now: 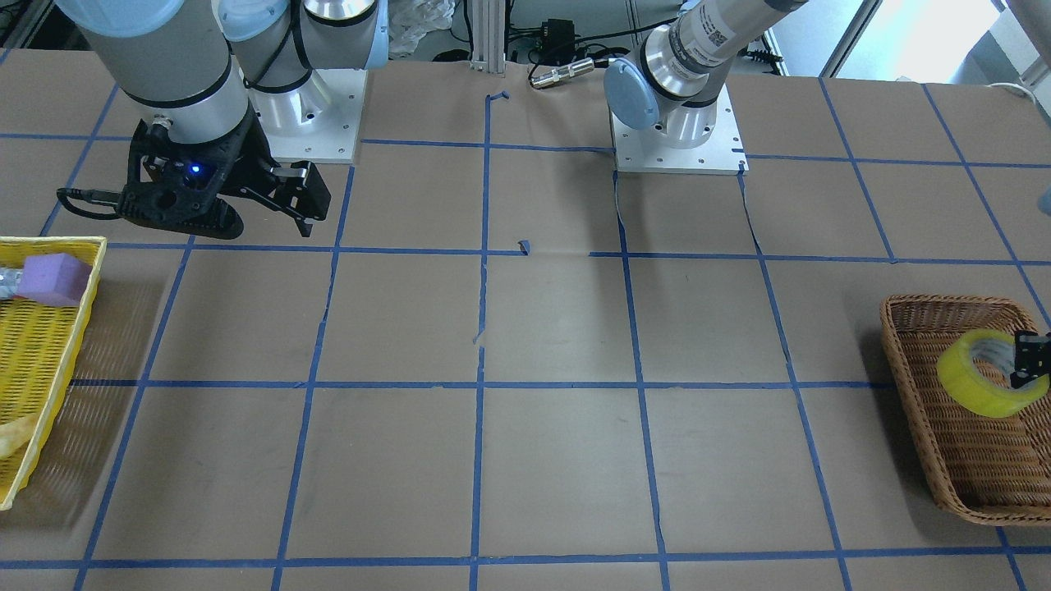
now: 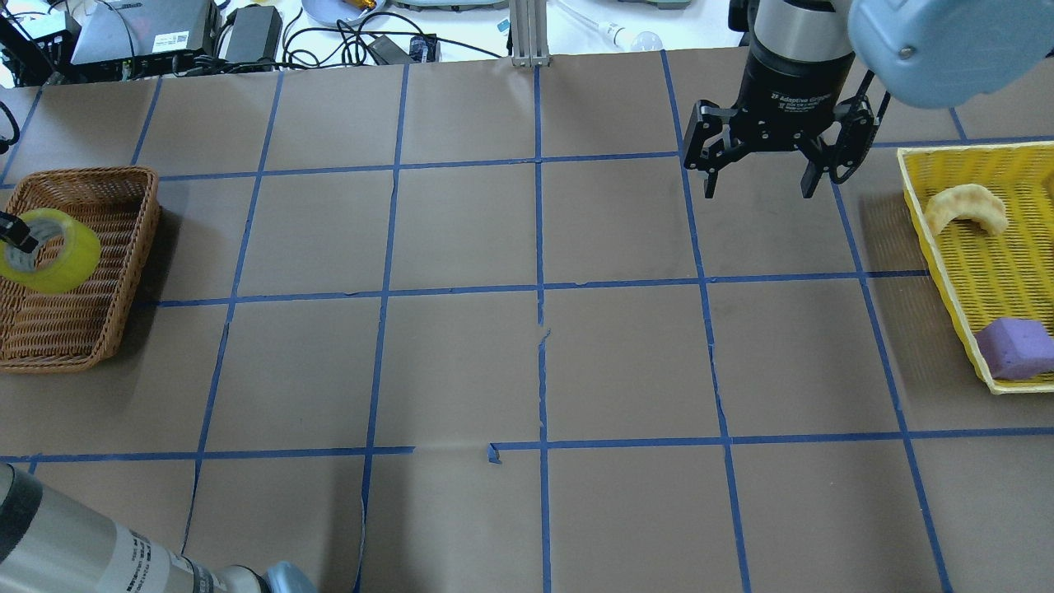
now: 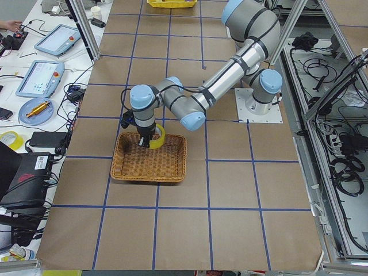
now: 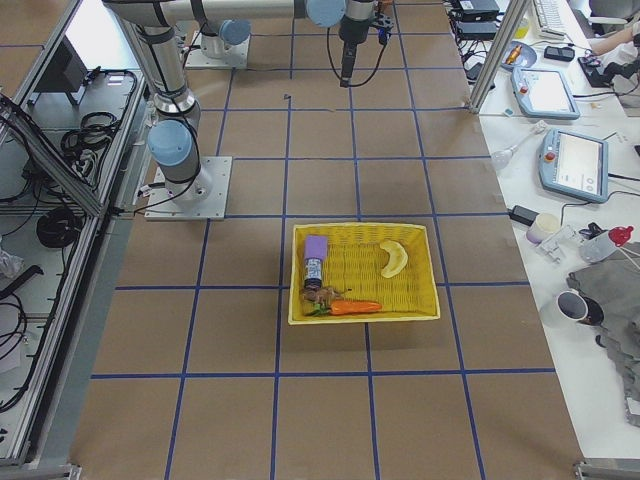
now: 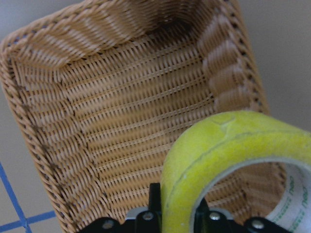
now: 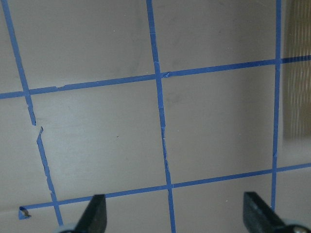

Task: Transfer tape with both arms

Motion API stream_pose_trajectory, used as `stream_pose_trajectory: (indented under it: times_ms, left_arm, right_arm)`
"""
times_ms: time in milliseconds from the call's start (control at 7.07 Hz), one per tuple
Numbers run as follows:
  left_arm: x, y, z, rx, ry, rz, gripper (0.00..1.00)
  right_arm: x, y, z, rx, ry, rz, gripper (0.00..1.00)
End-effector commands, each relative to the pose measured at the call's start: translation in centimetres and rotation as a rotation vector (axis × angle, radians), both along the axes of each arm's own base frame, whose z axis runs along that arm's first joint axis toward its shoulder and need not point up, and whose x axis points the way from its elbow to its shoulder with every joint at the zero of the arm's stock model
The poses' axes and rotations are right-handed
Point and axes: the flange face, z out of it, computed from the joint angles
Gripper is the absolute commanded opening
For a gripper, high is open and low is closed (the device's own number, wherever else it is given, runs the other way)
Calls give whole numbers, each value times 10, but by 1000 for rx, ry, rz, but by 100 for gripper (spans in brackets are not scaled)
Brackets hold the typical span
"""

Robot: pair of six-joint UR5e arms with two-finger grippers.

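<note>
The yellow tape roll (image 1: 985,372) with its white core hangs tilted over the brown wicker basket (image 1: 961,468), held by my left gripper (image 1: 1029,361), which is shut on its rim. It also shows in the overhead view (image 2: 51,249) with the left gripper (image 2: 18,234) at the frame edge, in the left wrist view (image 5: 233,165), and in the exterior left view (image 3: 155,137). My right gripper (image 2: 766,177) is open and empty, hanging above the table near the yellow basket (image 2: 922,198). In the front view the right gripper (image 1: 283,201) is at upper left.
The yellow basket (image 1: 57,369) holds a purple foam block (image 1: 54,278), a banana-like piece (image 2: 965,210) and, in the exterior right view, a carrot (image 4: 350,307). Blue tape grid lines cross the brown table. Cables and devices lie along the far edge (image 2: 247,33).
</note>
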Motion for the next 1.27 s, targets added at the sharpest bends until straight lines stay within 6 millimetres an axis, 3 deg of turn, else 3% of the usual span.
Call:
stream_pose_trajectory:
  times_ms: [0, 141, 283, 424, 566, 848, 990, 1131]
  left_arm:
    - [22, 1, -33, -5, 17, -18, 38]
    - [22, 3, -25, -6, 3, -29, 99]
    - [11, 2, -5, -14, -9, -41, 100]
    - [-27, -4, 18, 22, 26, -79, 100]
    - [-107, -20, 63, 55, 30, -133, 100]
    - [-247, -19, 164, 113, 13, -87, 100]
    - [-309, -12, 187, 79, 5, -7, 100]
    - [-373, 14, 201, 141, 7, 143, 100]
  right_arm:
    - [0, 0, 0, -2, 0, 0, 100]
    - [0, -1, -1, -2, -1, 0, 100]
    - [0, 0, 0, -2, 2, 0, 100]
    - [0, -1, 0, -4, 0, 0, 100]
    - [0, -1, 0, -4, 0, 0, 100]
    - [0, 0, 0, -2, 0, 0, 100]
    - [0, -1, 0, -3, -2, 1, 100]
    - [1, 0, 1, -6, -12, 0, 100]
